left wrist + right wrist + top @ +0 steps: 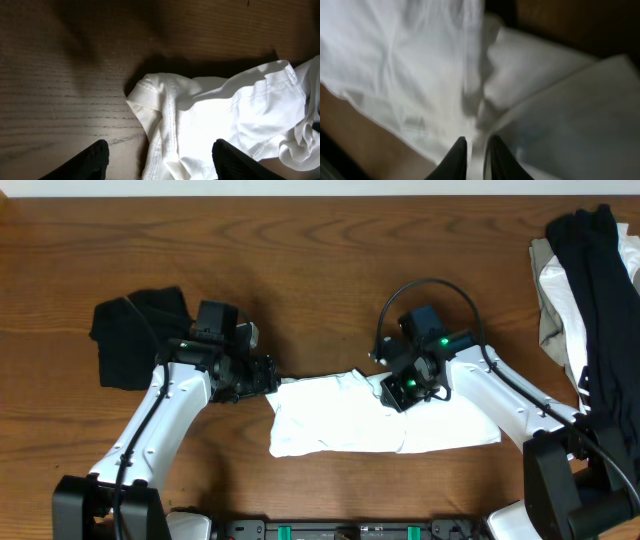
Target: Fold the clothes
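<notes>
While the white T-shirt (pixel 380 425) lies spread and partly folded on the wooden table (pixel 300 250), both grippers sit at its far edge. The left gripper (pixel 268 376) hangs at the shirt's left corner with its fingers (pixel 95 161) released and standing wide apart. In the left wrist view a crumpled sleeve (pixel 150 100) with a stitched hem lies just ahead of the fingertips. The cloth runs back into the gap between them and under one finger, while the other finger is over bare wood. The right gripper (pixel 393 392) is down on the shirt's upper middle. Its fingers (pixel 454 159) stand close together, and a narrow ridge of white cloth rises into the slit between them. The right wrist view is blurred, so it cannot be told whether they are pinching that ridge or have let it go. Ahead of these fingers the shirt fans out in soft folds, with a strip of wood off to one side. A black garment (pixel 135 340) lies flat behind the left fingers, well apart from them. A heap of clothes (pixel 590 290) in black, white and beige lies far out to the side of the right fingers, at the table's right edge.
</notes>
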You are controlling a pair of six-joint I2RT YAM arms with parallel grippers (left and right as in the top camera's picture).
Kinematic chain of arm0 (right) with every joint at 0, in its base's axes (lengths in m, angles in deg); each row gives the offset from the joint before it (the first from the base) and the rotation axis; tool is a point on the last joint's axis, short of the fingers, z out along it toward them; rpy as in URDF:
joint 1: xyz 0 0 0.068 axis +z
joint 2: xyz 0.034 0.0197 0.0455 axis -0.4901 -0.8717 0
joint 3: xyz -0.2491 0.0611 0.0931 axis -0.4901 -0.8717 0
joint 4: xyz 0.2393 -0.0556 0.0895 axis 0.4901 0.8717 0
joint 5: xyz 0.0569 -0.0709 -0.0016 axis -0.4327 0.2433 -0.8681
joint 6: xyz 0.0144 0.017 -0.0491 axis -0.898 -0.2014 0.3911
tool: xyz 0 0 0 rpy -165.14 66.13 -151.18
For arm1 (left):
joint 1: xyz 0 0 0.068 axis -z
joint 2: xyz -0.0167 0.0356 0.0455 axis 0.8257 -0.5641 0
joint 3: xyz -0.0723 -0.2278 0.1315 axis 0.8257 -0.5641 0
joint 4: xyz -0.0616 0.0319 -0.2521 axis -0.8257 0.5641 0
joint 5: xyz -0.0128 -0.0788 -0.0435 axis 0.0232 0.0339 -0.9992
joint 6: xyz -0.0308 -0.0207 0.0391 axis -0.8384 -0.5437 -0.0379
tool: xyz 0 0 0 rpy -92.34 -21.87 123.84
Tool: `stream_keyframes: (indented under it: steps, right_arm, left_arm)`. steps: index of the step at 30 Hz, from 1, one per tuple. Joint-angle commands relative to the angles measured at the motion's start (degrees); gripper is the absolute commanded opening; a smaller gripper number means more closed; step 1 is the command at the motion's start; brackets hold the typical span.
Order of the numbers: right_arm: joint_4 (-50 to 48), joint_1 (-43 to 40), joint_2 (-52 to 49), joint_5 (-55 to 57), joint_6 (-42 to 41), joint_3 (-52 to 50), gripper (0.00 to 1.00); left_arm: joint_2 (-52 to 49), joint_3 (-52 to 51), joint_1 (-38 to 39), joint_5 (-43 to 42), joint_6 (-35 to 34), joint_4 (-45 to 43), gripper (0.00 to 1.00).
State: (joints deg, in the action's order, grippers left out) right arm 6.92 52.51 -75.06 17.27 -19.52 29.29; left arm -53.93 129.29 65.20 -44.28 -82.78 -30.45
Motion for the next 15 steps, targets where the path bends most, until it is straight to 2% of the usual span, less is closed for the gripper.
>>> stream_keyframes:
  steps: [1,5,9,12,15]
  right_arm:
    - [-2.54,0.15,0.87,1.31,-5.86,0.48,0.16]
    - [-2.93,-0.07,2.84,6.80,-10.73,2.27,0.19]
    - [0.22,-0.98,9.16,15.06,-14.58,6.19,0.21]
    - [1.14,-1.97,14.58,18.45,-16.24,7.28,0.27]
    - [3.02,-3.41,18.51,18.75,-16.17,7.28,0.29]
  left_arm:
    - [0.44,1.18,-0.24,0.61,-0.52,0.04,0.69]
    - [0.44,1.18,-0.24,0.61,-0.52,0.63,0.69]
    - [0.44,1.16,-0.24,0.59,-0.52,1.42,0.79]
    - [0.37,1.05,-0.24,0.57,-0.52,2.14,0.87]
    - [-0.26,0.37,-0.24,0.31,-0.52,2.56,0.89]
